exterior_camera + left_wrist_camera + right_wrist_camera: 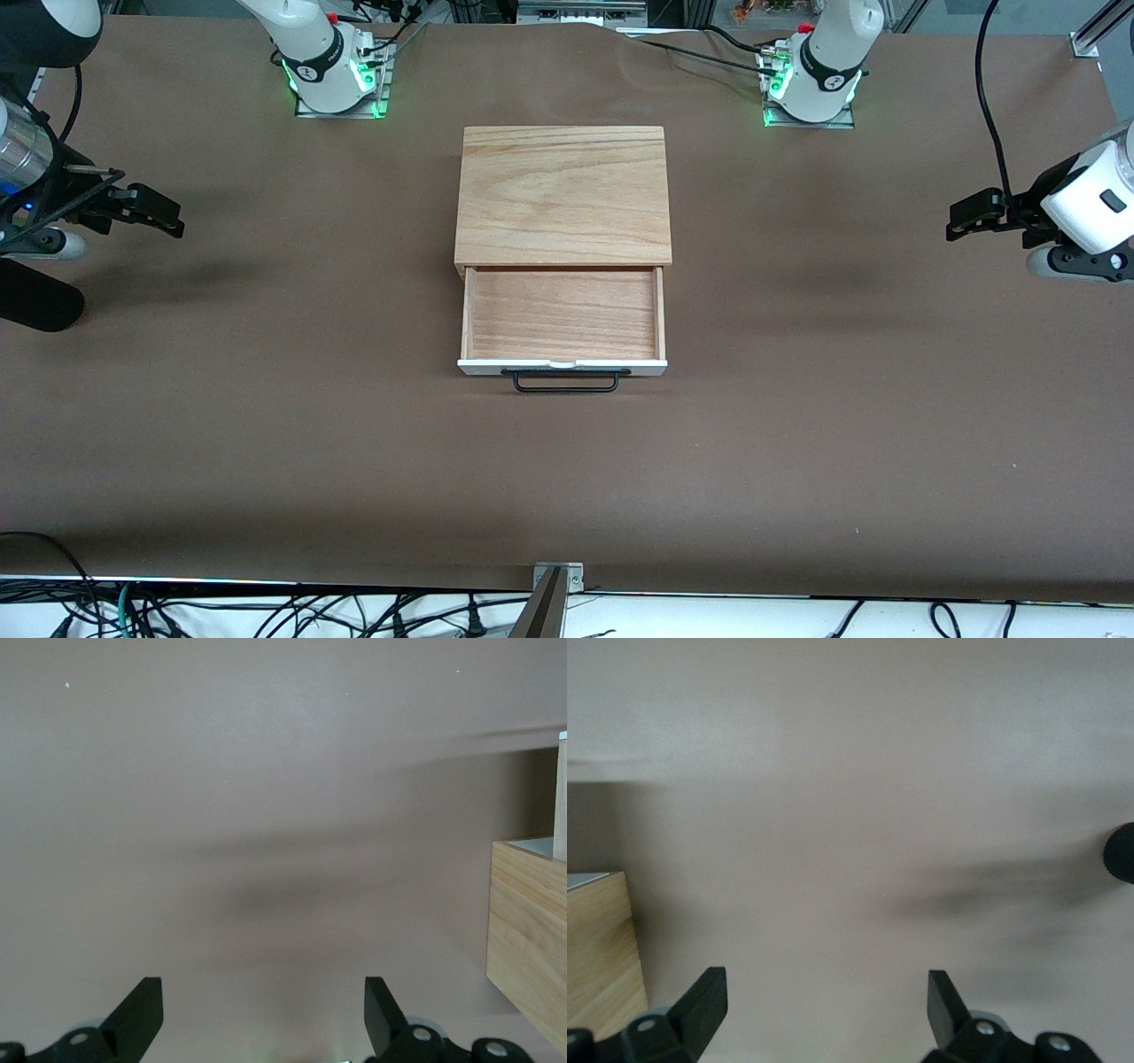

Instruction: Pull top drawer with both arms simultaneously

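**Drawer is out, both grippers empty and parked wide**

Fingers first: left wrist view shows the left gripper (263, 1014) with fingers (142, 1010) spread wide apart, nothing between them, only bare brown table (266, 771) below. Same on the right: right gripper (827, 1010) fingers (704, 1005) wide apart and empty, over bare table. Each wrist view catches only a wood side of the cabinet at its frame edge, so neither gripper is lined up on anything.

In the front view the left gripper (974, 215) hangs over the table at the left arm's end, well apart from the cabinet (563, 190). The right gripper (151, 211) mirrors it at the right arm's end. Both point inward toward the cabinet, neither touching it.

Task thing: the top drawer (563, 312) sits pulled out of the cabinet toward the front camera, wood floor fully exposed and empty, white front panel (478, 362) at its near edge. The black bar handle (565, 381) sticks out from the panel, untouched. Drawer looks square to the cabinet, no visible skew, which fits an even pull from both sides.

Judgement: the pull looks done, or close to full travel; can't tell how much rail is left. Symmetric, released, stand-off pose reads as a retreat/idle posture, keeping both arms clear of the open drawer. If more travel is needed, both would have to come in to the handle together.
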You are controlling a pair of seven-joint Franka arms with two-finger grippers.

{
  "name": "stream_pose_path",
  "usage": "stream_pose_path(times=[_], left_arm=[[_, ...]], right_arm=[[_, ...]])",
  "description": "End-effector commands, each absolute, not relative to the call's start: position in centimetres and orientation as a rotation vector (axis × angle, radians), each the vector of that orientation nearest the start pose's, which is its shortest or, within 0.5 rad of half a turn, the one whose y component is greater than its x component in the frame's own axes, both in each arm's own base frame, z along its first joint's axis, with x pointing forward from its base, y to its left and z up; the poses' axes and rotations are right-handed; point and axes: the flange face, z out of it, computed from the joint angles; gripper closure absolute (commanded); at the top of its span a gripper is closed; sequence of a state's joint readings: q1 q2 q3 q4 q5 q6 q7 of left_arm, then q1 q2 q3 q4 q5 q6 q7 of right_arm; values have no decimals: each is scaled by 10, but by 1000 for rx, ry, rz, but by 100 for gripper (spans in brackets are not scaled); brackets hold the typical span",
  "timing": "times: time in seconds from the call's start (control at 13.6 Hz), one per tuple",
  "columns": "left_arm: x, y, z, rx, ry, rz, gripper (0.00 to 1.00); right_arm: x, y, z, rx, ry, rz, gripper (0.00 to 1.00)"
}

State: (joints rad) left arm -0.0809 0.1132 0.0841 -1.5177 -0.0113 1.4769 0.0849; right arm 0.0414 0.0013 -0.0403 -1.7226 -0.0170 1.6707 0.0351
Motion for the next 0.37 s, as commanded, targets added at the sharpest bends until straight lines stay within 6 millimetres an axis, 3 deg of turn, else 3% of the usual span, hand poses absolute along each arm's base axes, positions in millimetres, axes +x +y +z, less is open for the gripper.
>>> stream_pose_path(times=[0.0,0.29], left_arm=[[574,-2,583,-3158,132,233,0],[576,-4,581,-3158,136,238,0]], right_arm=[[555,-1,565,-3152,32,70,0],[555,-1,565,-3152,32,70,0]])
